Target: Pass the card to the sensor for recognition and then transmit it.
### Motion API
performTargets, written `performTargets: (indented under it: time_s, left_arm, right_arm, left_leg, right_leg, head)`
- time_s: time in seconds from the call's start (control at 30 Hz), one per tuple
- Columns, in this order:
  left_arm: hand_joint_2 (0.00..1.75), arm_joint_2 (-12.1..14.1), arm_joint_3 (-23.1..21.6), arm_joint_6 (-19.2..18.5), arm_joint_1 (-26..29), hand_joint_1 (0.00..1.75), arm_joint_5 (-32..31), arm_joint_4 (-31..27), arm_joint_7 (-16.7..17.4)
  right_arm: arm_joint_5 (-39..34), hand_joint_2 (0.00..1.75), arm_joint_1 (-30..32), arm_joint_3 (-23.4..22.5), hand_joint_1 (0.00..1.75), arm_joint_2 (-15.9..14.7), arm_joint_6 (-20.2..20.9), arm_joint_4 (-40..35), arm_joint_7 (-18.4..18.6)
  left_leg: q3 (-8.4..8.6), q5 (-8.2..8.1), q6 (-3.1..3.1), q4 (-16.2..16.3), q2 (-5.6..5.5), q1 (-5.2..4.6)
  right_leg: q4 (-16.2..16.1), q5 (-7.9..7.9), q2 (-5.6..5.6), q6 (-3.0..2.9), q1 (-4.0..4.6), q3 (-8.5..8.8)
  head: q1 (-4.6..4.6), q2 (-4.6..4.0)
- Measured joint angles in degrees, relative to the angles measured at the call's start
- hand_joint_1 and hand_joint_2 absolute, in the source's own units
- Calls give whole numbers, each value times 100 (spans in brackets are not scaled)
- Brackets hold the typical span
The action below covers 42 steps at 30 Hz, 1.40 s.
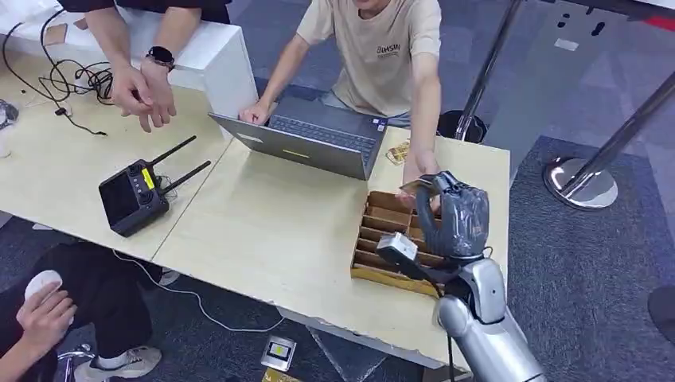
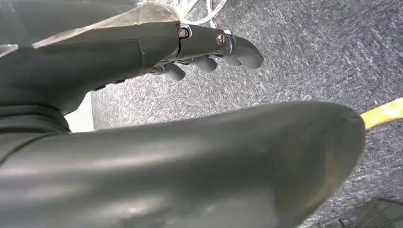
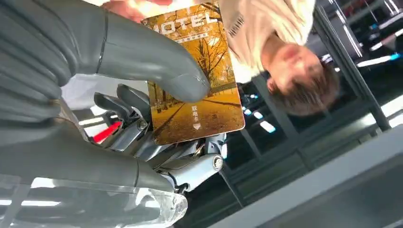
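Above the cardboard tray (image 1: 380, 239) on the table (image 1: 271, 215), I am holding the card (image 3: 197, 80) pinched in the right hand (image 1: 454, 215) — a person's hand (image 1: 419, 171) is touching it. Handover is likely underway — next move calls for releasing. Left hand (image 2: 209, 50) is hanging, holding nothing.

Card (image 3: 195, 80) partly covered by the right hand's (image 3: 119, 95) thumb, its upper edge cut by the frame, small print too fine to read, card barely visible behind the right hand in the head view, left hand's (image 2: 209, 52) palm hidden by its own cover
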Motion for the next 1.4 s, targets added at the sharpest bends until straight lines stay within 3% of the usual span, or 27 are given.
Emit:
performTargets:
  time_s: [0.2,0.77,0.8,0.83,0.87,0.9,0.93,1.07,1.1,1.27,1.4]
  left_arm:
    - [0,0,-7,2,0,0,-33,0,0]
    - [0,-7,-83,-33,-1,0,-109,0,-15]
    - [0,-7,-92,-35,0,0,-109,0,-15]
    - [0,-7,-98,-41,1,0,-109,0,-2]
    - [0,-7,-103,-53,2,0,-111,0,4]
    - [0,-7,-105,-52,1,0,-118,0,4]
    - [0,-7,-107,-55,0,0,-120,0,4]
    - [0,-7,-107,-59,-1,0,-159,0,4]
    - [0,-7,-107,-59,-1,0,-190,0,4]
    - [0,-7,-109,-70,0,0,-245,0,4]
    - [0,-7,-111,-74,1,0,-289,0,15]
  right_arm:
    - [20,175,-219,-2,175,158,2,0,11]
    - [927,175,-516,-335,175,284,4,496,-232]
    - [968,175,-518,-378,129,286,4,542,-234]
    - [981,175,-524,-411,44,289,4,590,-238]
    - [1006,175,-530,-435,26,289,4,636,-238]
    - [1016,175,-534,-474,26,291,4,693,-240]
    - [1023,175,-534,-518,0,295,4,737,-240]
    - [1003,175,-546,-592,0,300,4,848,-240]
    - [971,0,-549,-614,0,302,4,892,-249]
    - [774,0,-545,-701,0,302,4,1008,-293]
    - [184,0,-495,-833,0,306,2,942,-419]
  left_leg:
    - [0,0,0,0,0,0]
    - [0,0,0,0,-1,0]
    - [-1,0,0,0,-1,0]
    - [-1,0,0,0,-1,0]
    - [-2,0,0,0,-2,0]
    - [-2,0,0,0,-2,0]
    - [-2,0,0,0,-1,0]
    - [-1,0,0,0,-1,0]
    - [-1,0,0,1,-1,0]
    - [0,0,0,1,-1,0]
    - [-1,0,0,1,-1,0]
  right_leg:
    - [0,0,0,0,0,-1]
    - [0,0,0,0,0,-2]
    - [-1,0,0,0,0,-2]
    - [0,0,0,0,0,-3]
    - [-1,0,0,0,0,-3]
    - [0,0,0,0,0,-3]
    - [0,0,0,0,0,-3]
    - [0,0,0,0,0,-3]
    - [-1,0,0,0,0,-2]
    - [0,0,0,0,0,-3]
    - [-1,0,0,0,0,-3]
  head:
    - [0,0]
    - [0,0]
    - [0,0]
    - [0,0]
    - [0,0]
    - [-2,0]
    - [0,0]
    - [-2,0]
    - [0,0]
    - [0,0]
    - [0,0]
